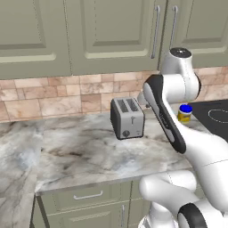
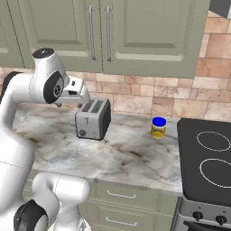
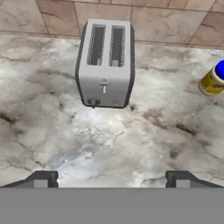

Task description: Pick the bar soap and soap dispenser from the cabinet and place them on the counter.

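Observation:
The olive-green cabinet (image 1: pixel 111 35) (image 2: pixel 135 31) hangs above the counter with its doors closed and its silver bar handles (image 2: pixel 91 32) side by side. The bar soap and the soap dispenser are hidden from view. The marbled counter (image 1: pixel 80 151) (image 2: pixel 131 153) (image 3: pixel 109 140) stretches below. My gripper (image 3: pixel 111 179) is open, its two dark fingertips (image 3: pixel 41 178) wide apart with nothing between them. It hovers above the counter in front of the toaster and points down at the stone. In the right base view my hand (image 2: pixel 76 92) sits just left of the toaster's top.
A silver two-slot toaster (image 1: pixel 128 118) (image 2: pixel 93 118) (image 3: pixel 105 63) stands on the counter near the tiled wall. A yellow jar with a blue lid (image 1: pixel 185 113) (image 2: pixel 158 127) (image 3: pixel 213 78) is to its right. A black stove top (image 2: pixel 207 158) borders the counter's right end.

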Motion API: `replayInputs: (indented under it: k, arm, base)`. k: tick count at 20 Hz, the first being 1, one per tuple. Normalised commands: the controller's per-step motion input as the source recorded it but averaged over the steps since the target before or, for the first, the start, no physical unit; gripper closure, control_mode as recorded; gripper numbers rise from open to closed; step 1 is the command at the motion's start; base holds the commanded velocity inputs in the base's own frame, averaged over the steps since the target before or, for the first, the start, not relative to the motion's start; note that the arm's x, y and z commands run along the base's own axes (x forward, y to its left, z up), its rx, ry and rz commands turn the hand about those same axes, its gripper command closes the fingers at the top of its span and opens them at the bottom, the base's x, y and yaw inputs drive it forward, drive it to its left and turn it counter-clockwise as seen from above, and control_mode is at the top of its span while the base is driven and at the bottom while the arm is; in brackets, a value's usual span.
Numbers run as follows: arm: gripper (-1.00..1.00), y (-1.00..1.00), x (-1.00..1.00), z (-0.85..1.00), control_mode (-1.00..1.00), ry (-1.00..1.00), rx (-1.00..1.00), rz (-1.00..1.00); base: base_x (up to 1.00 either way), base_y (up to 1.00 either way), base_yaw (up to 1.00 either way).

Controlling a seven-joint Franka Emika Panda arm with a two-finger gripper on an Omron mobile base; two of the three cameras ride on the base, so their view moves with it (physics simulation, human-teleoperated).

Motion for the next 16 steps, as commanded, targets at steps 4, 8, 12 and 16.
replayInputs:
  k: [4, 8, 12, 16]
  arm:
    - [-1.00, 0.00, -0.35, 0.20, -1.00, -0.16, -0.01, 0.00]
    - [-1.00, -0.03, 0.00, 0.02, -1.00, -0.04, 0.07, 0.00]
    - [-1.00, -0.01, 0.00, 0.32, -1.00, -0.01, 0.04, 0.00]
    - [-1.00, -0.03, -0.04, 0.46, -1.00, -0.01, 0.02, 0.00]
  base:
    - [0.00, 0.00, 0.00]
    - [0.00, 0.00, 0.00]
    - [0.00, 0.00, 0.00]
    - [0.00, 0.00, 0.00]
